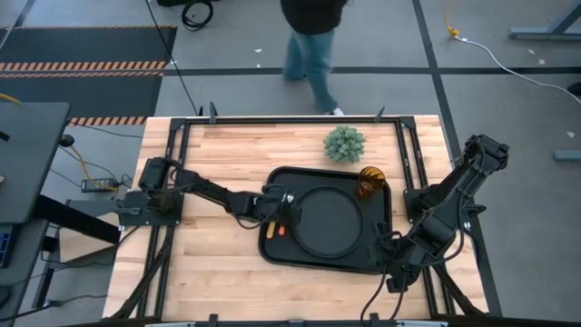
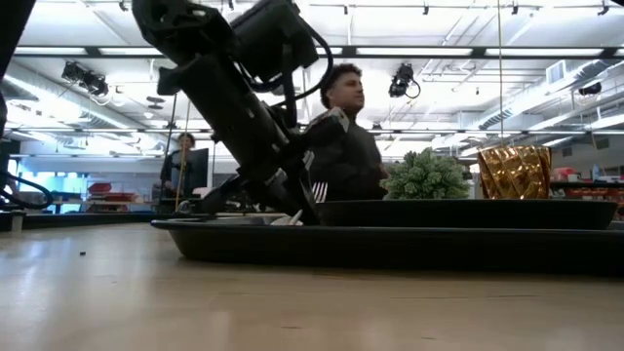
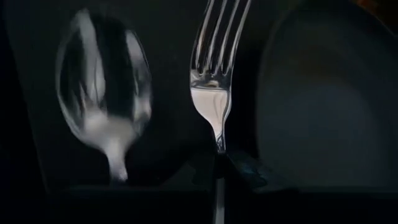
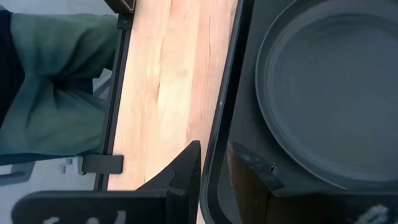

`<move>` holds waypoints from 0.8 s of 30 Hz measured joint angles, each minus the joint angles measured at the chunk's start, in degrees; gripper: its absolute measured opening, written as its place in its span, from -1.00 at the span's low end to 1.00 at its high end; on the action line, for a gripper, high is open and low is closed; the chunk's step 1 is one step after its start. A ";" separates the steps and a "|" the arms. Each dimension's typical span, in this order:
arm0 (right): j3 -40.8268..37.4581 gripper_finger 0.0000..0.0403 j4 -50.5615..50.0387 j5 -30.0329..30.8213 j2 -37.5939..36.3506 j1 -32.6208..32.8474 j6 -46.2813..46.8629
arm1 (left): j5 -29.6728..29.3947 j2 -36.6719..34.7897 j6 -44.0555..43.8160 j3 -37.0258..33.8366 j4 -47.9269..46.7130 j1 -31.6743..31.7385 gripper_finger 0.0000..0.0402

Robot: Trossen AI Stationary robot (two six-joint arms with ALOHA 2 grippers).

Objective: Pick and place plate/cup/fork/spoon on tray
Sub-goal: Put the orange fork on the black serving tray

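The black tray [image 1: 277, 250] lies in the middle of the table, with the round black plate [image 1: 327, 221] on it. The amber cup [image 1: 370, 182] stands in its far right corner. My left gripper [image 1: 283, 207] is over the tray's left part, shut on the fork [image 3: 214, 81]. The fork's tines [image 2: 318, 192] show above the tray's rim. Beside the fork, the silver spoon [image 3: 106, 112] lies bowl up on the tray floor. My right gripper [image 1: 388, 245] is at the tray's near right corner, part open above the rim. My left gripper pinches the fork's thin neck [image 3: 219, 142], just behind the tines, between its two fingers. It slants down from the table's left. The tines point away from the fingers, over the tray beside the plate. The handle end shows on the near side of the gripper. My right gripper hovers over the tray's raised rim [image 4: 214, 140], close to the near right corner. One finger [image 4: 186, 168] is outside over the wood and the other [image 4: 249, 168] is high above the tray. It slants down from above. The tray lies flat on the table.
A fuzzy green plant ball [image 1: 345, 143] sits on the wood just beyond the tray's far edge. A person [image 1: 313, 41] stands past the table's far edge. Bare wood lies to the left of the tray and along the near edge.
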 joint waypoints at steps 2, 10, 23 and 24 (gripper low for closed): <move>0.00 -0.57 -0.06 -0.18 0.00 -0.01 -0.46 | 0.06 0.00 1.14 0.00 0.00 1.24 -0.87; 0.00 -0.57 -0.13 -0.23 0.00 0.00 -1.34 | 0.25 0.18 1.38 0.02 0.14 3.43 -0.86; 0.00 -0.57 -0.50 -3.06 0.00 0.06 0.27 | -1.38 0.26 5.26 0.02 -0.97 7.87 -0.86; 0.00 -0.57 -0.50 -3.06 0.00 0.20 0.33 | -1.31 0.26 5.26 0.02 -0.97 7.87 -0.86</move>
